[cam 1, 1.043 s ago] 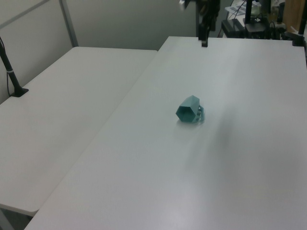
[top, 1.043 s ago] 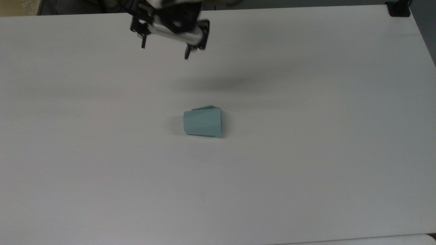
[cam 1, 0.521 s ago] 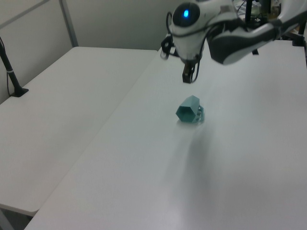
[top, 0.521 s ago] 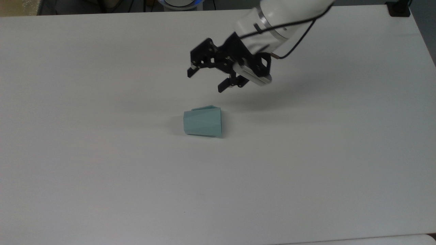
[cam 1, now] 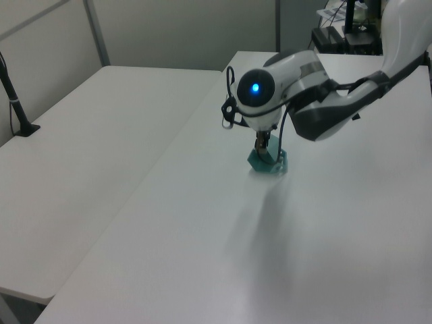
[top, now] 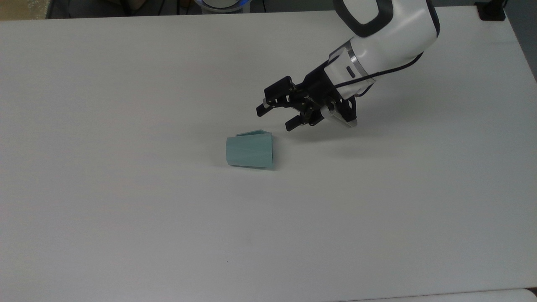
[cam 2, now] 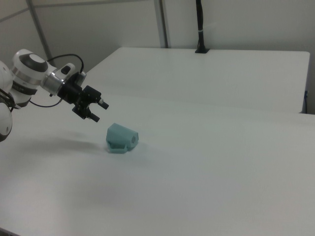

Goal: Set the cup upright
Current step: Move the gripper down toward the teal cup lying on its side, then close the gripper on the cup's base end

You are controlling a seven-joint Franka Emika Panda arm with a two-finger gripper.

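The cup (top: 250, 151) lies on its side near the middle of the table (top: 126, 230), far from every edge. In the top view its wide end points to the top view's right & its narrow end to the top view's left; the little handle (top: 251, 133) sticks out on the side toward the far edge. The gripper (top: 276, 117) hangs just past the cup's wide end, a bit toward the far edge, tilted down at it. Its jaws are apart w/ nothing between them, not touching the cup. What could go wrong, I think: the cup has flat sides, so if one finger bumps it first, it may slide or roll away instead of getting grabbed. If the fingers close on the slanted sides, the cup may squirt out, bc it gets thinner at one end. If the grip lands on the handle, the cup may twist. And if it gets let go while not straight up, it may just tip over again.
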